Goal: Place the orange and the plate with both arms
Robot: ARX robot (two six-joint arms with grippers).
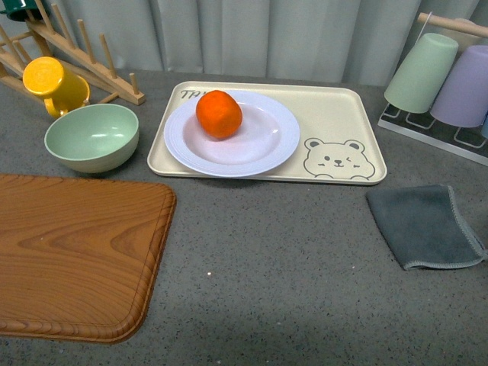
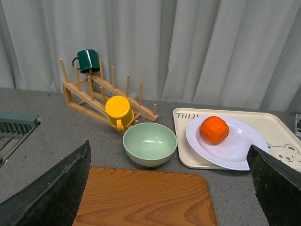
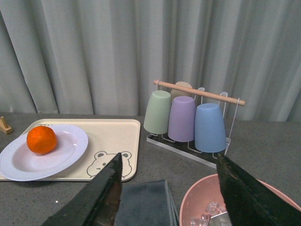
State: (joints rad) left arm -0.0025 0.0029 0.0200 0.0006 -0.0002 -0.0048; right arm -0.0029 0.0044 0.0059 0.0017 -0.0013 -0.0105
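Neither claw shows in my front view. What I see there is the orange (image 1: 219, 113) sitting on the white plate (image 1: 252, 149), toward its far left part, and the plate resting on the left half of a beige tray (image 1: 343, 126). The tray carries a drawn bear face at its near right corner and dark letters at the far left corner, of which I read "TA" before the plate rim covers the rest. A pale green bowl (image 1: 91, 136) stands just left of the tray, a wooden board (image 1: 76, 255) lies nearer, and a grey cloth (image 1: 425, 226) lies to the right, all on a speckled grey counter (image 1: 267, 259).

From my left wrist, the left claw (image 2: 169, 188) is spread wide with nothing between its fingers (image 2: 56, 188). A yellow mug (image 2: 118, 112) leans on a wooden rack (image 2: 94, 96) before pale curtains (image 2: 211, 47).

From my right wrist, the right claw (image 3: 171, 193) is likewise parted and empty, over the cloth and a pink bowl (image 3: 197, 202).
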